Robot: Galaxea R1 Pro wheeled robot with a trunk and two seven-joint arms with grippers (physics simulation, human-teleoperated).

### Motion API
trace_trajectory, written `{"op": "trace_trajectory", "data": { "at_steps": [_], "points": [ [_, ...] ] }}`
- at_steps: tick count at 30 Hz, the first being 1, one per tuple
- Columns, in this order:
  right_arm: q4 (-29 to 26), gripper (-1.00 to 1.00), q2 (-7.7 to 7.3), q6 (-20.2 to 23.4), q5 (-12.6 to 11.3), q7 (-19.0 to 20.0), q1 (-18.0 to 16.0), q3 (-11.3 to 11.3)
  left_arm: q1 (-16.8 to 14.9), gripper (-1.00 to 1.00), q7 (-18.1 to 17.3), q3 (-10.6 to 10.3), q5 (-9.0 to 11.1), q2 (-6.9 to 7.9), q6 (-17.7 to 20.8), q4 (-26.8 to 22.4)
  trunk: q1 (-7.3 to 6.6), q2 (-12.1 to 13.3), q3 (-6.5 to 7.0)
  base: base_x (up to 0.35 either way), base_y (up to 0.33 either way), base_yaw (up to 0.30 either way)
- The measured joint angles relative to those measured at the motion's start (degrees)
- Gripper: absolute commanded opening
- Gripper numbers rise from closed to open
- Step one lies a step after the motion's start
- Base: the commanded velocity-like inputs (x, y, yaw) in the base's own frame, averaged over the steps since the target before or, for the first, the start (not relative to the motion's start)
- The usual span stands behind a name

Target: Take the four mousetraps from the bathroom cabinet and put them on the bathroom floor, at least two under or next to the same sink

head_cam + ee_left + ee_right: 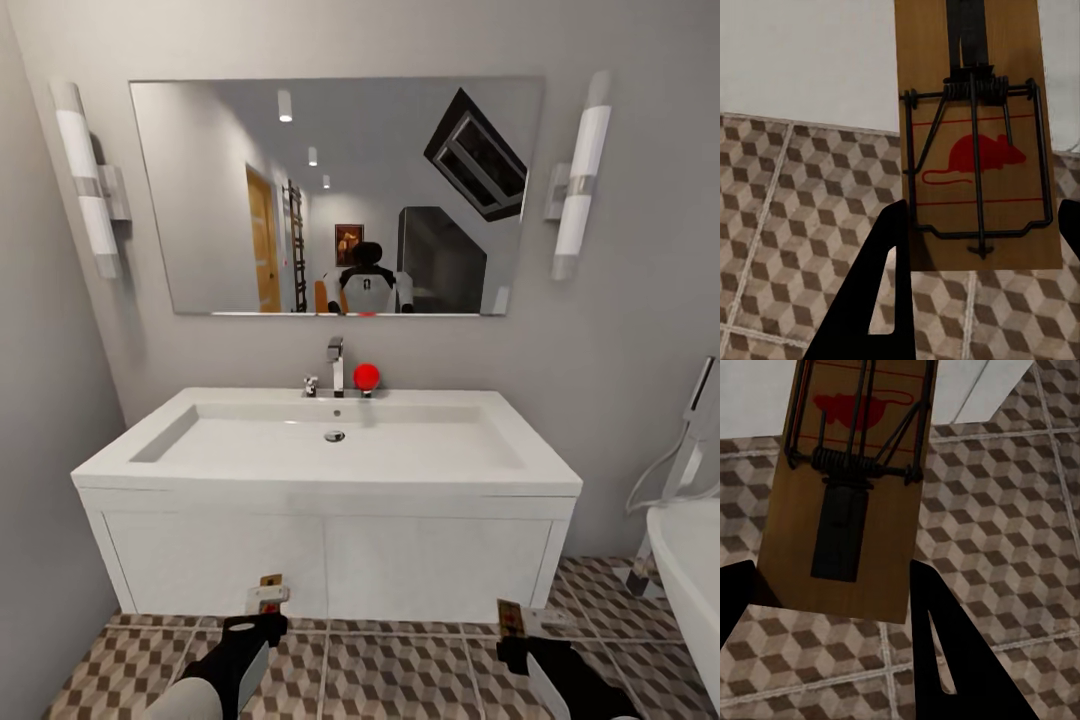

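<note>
Upright, both mousetraps point lengthwise away from the grippers.

Even, bright, flat sim light. Two lit wall lamps beside the mirror; ceiling spots reflected in it. Soft shadow under the sink, pic bottom. Wide-angle stretch at head-view edges. Wrist pics slightly soft, fingers near-black silhouettes.

Sink: wide white rectangular wall-hung basin, chrome tap at back, small red ball just beside tap.
Wall: big rectangular mirror above, robot reflected.
L arm: black left gripper low, tan wooden mousetrap at its tip.
R arm: black right gripper, second tan mousetrap at tip.
Floor: cube-pattern brown-beige tiles.
Far right: white bathtub rim.
</note>
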Motion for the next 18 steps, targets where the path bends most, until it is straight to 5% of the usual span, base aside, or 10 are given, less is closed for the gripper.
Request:
{"op": "trace_trajectory", "data": {
  "at_steps": [9, 18],
  "points": [
    [-0.1, -1.0, 0.02, -3.2, 0.0, -0.1, 0.0, 0.2, 0.0, -1.0, -0.8, 0.0, 0.0, 0.0, 0.0, 0.1, 1.98, -3.6, -1.62, 0.0, 0.0, 0.0],
    [0.6, -1.0, 0.1, -5.3, 0.1, -0.3, 0.0, 0.1, 0.0, -1.0, -5.8, -0.1, -0.1, 0.0, -0.2, -0.1, 3.96, -7.2, -3.23, 0.0, 0.0, 0.0]
  ]
}}
